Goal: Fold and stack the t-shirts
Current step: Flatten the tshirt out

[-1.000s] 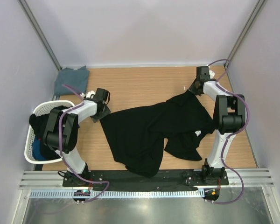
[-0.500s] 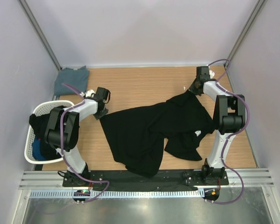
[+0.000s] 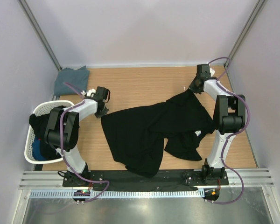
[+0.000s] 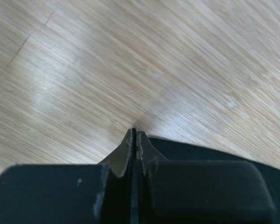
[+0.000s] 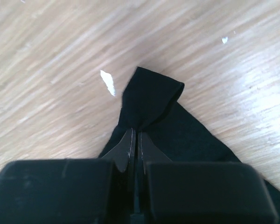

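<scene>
Over the last second the left pincer (image 3: 101,110) has stayed almost in place in the top view. Its open fingers have drawn shut. The right pincer (image 3: 194,88) has crept slightly toward the upper right.

The black t-shirt (image 3: 144,130) between them has hardly shifted. It lies rumpled across the middle of the bench (image 3: 144,86), its lower right part doubled over itself. I judge that the 2 arms are taking up slack to spread it flat; no fold is made yet.

The right pincer is closed on a small tuck of the shirt's corner, which pokes out past its tips. The left is closed to a hairline with the shirt's edge running in beneath it, so it seems to have a pinch of hem, though the nip itself is hidden.

The grey-blue t-shirt (image 3: 71,78) lies folded flat in the upper left corner. What dark and blue cloth fills the laundry basket (image 3: 30,140) I cannot make out.
</scene>
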You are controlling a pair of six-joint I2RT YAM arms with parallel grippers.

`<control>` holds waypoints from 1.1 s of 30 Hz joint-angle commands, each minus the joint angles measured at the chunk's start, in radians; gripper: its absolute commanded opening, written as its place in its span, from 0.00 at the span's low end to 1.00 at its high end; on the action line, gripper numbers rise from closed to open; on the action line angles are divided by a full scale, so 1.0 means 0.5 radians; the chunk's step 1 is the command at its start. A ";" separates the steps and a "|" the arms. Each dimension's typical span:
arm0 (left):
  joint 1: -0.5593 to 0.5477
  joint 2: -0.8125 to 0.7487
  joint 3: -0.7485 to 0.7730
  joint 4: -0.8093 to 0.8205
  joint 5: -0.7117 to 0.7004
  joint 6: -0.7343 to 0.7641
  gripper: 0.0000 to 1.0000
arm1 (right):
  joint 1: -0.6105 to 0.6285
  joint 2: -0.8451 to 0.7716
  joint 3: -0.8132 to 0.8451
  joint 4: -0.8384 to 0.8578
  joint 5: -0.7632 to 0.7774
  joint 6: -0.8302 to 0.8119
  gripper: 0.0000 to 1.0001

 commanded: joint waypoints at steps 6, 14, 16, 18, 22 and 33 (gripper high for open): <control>0.006 -0.398 0.245 0.233 0.140 0.583 0.00 | -0.050 -0.316 0.313 0.008 -0.077 -0.123 0.01; 0.003 -0.806 0.549 0.319 0.222 0.902 0.00 | -0.053 -0.856 0.592 -0.047 -0.101 -0.258 0.01; 0.000 -0.873 0.656 0.359 0.250 0.975 0.00 | -0.053 -0.918 0.729 -0.062 -0.089 -0.280 0.01; 0.000 -0.910 0.724 0.387 0.265 1.077 0.00 | -0.053 -0.967 0.846 -0.099 -0.098 -0.289 0.01; 0.003 -1.036 0.859 0.515 0.284 1.184 0.00 | -0.053 -1.050 1.180 -0.136 -0.098 -0.320 0.01; 0.000 -1.386 1.270 0.500 0.400 1.298 0.00 | -0.053 -1.390 1.770 -0.256 -0.104 -0.461 0.01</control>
